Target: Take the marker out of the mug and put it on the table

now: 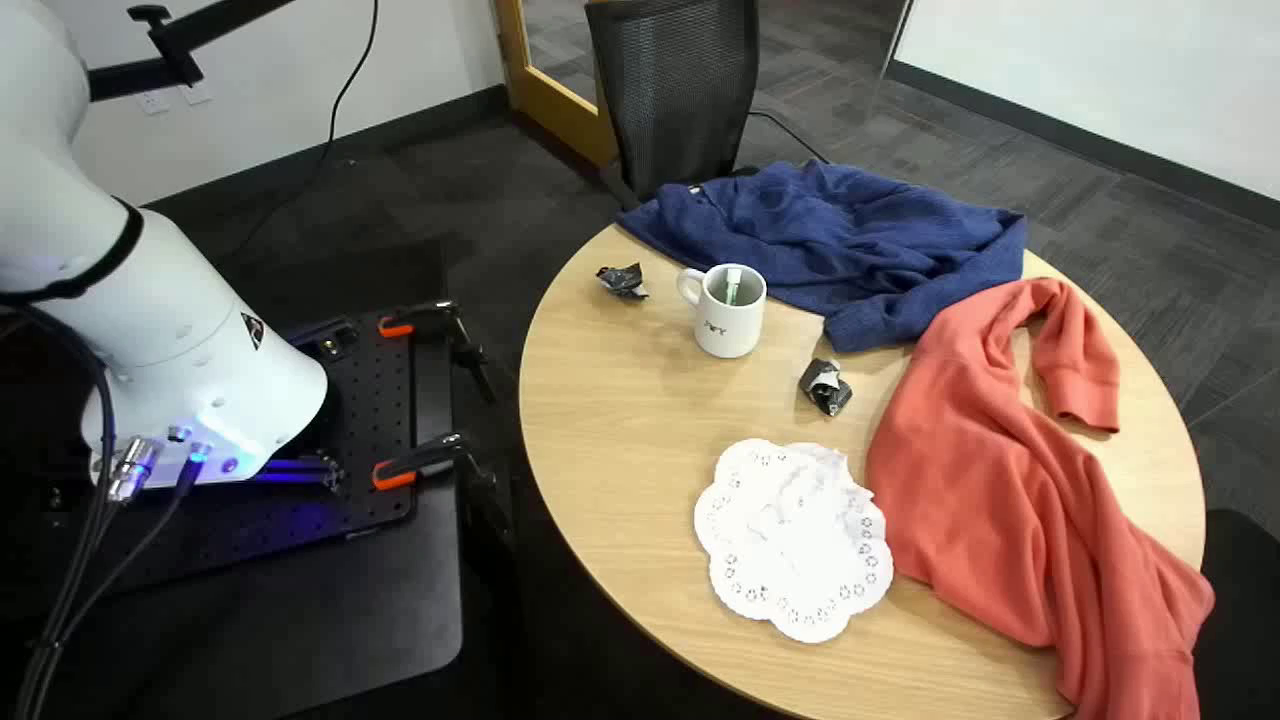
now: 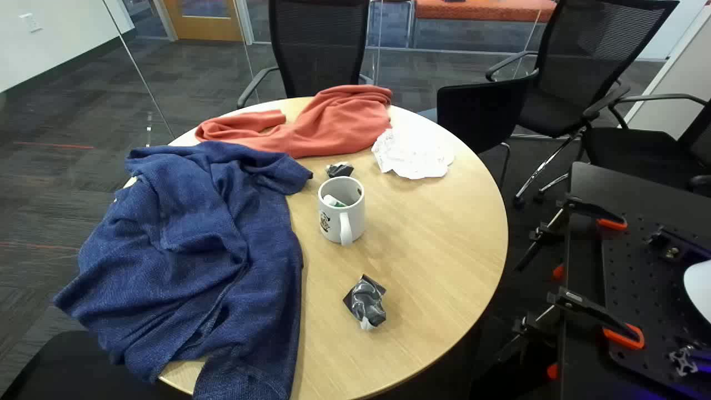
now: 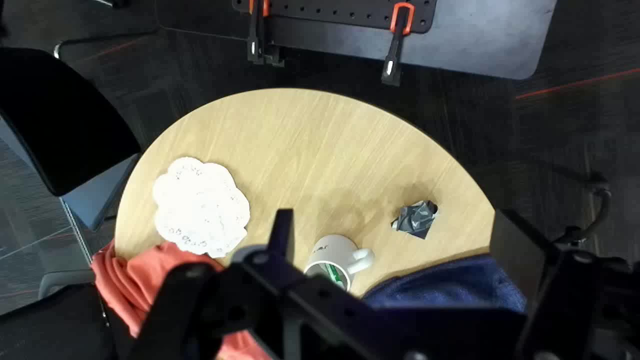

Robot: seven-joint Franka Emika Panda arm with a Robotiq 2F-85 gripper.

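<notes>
Resting in the mug [image 1: 728, 335], the marker [image 1: 732, 290] showed green in an exterior view. In an exterior view it seemed tilted, the mug on the table [image 2: 433, 239]. In the wrist view the gripper [image 3: 395, 217] was spread apart.

In my wrist view, the gripper [image 3: 393, 218] is at the btm., its fingers [image 3: 283, 233] standing wide apart. On the round table [image 3: 300, 150] I see the white mug [image 3: 334, 250] w/ the green marker [image 3: 333, 273] inside; its handle [image 3: 361, 264] points to the right. Farther right lies a crumpled black obj. [image 3: 416, 219], near a blue cloth [image 3: 450, 285]. On the left I have a white doily [image 3: 200, 207], next to an orange cloth [image 3: 152, 267]. The gripper hides part of both cloths.
</notes>
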